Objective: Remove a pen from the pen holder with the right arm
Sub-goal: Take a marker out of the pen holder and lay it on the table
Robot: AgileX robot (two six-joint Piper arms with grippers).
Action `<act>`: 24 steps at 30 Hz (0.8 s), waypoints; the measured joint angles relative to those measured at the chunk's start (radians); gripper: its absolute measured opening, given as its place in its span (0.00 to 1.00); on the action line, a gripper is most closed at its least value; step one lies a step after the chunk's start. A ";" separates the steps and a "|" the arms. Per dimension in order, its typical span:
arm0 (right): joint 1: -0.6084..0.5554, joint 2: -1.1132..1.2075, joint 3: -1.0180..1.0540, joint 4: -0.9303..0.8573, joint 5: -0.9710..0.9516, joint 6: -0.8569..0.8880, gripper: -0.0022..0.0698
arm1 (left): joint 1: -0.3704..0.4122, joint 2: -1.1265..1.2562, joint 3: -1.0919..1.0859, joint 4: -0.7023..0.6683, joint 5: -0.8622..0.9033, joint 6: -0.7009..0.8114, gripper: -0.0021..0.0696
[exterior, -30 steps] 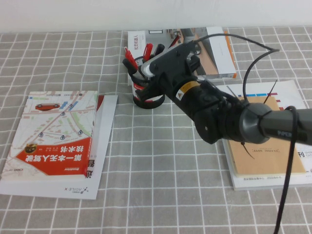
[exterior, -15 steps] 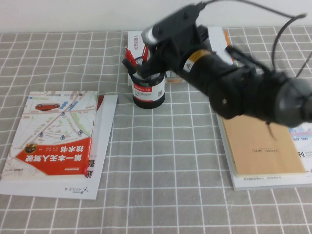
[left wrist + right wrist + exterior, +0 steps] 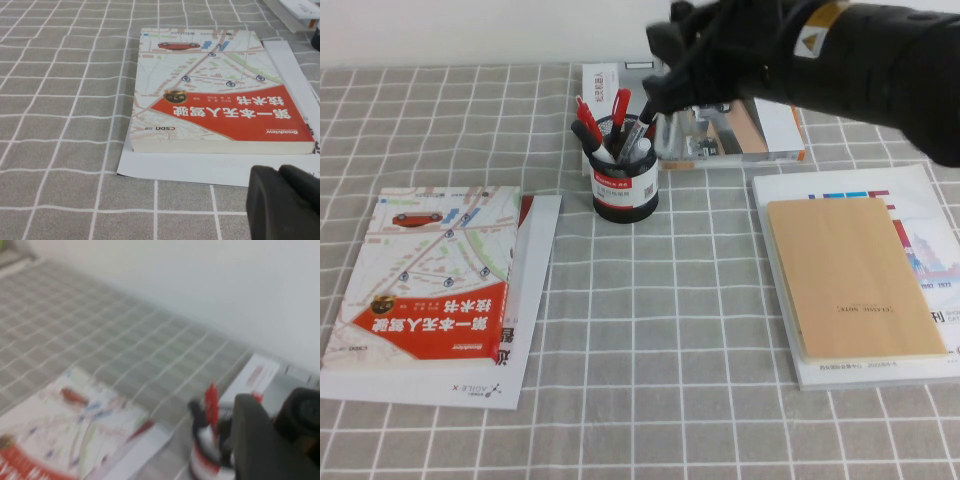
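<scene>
High view: the pen holder (image 3: pixel 625 195) stands near the middle of the table's (image 3: pixel 650 340) far edge, upright, with red pens (image 3: pixel 620 104) and a dark pen (image 3: pixel 646 112) sticking out. My right gripper (image 3: pixel 658 98) hangs well above it and to the right, blurred. Fingers look pinched on a pen, whose lower end is already clear of the holder. A book (image 3: pixel 430 280) lies by the left edge, a notebook (image 3: pixel 850 275) by the right.

Left wrist view: my left gripper (image 3: pixel 280 175) sits low beside the book's near edge, fingers pressed together, holding nothing.

Right wrist view: too blurred to confirm the grip. A red pen and the holder show beside my fingers (image 3: pixel 257 440).

Handling, as I judge it: the pen is light, stiff and smooth, so it may slip or swing. Grip high on the barrel and draw it straight up. The holder is light and could tip if the pen drags.
</scene>
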 joint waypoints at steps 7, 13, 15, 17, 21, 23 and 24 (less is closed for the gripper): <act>0.000 -0.005 0.000 -0.018 0.280 0.184 0.16 | 0.000 0.000 0.000 0.000 0.000 0.000 0.02; -0.016 0.041 0.000 -0.036 0.416 0.291 0.16 | 0.000 0.000 0.000 0.000 0.000 0.000 0.02; -0.034 0.063 0.000 -0.036 0.446 0.322 0.16 | 0.000 0.000 0.000 0.000 0.000 0.000 0.02; -0.056 0.089 0.000 -0.036 0.486 0.345 0.16 | 0.000 0.000 0.000 0.000 0.000 0.000 0.02; -0.081 0.150 0.000 -0.040 0.534 0.361 0.16 | 0.000 0.000 0.000 0.000 0.000 0.000 0.02; -0.085 0.179 0.000 -0.040 0.542 0.361 0.16 | 0.000 0.000 0.000 0.000 0.000 0.000 0.02; -0.089 0.189 0.000 -0.040 0.544 0.361 0.16 | 0.000 0.000 0.000 0.000 0.000 0.000 0.02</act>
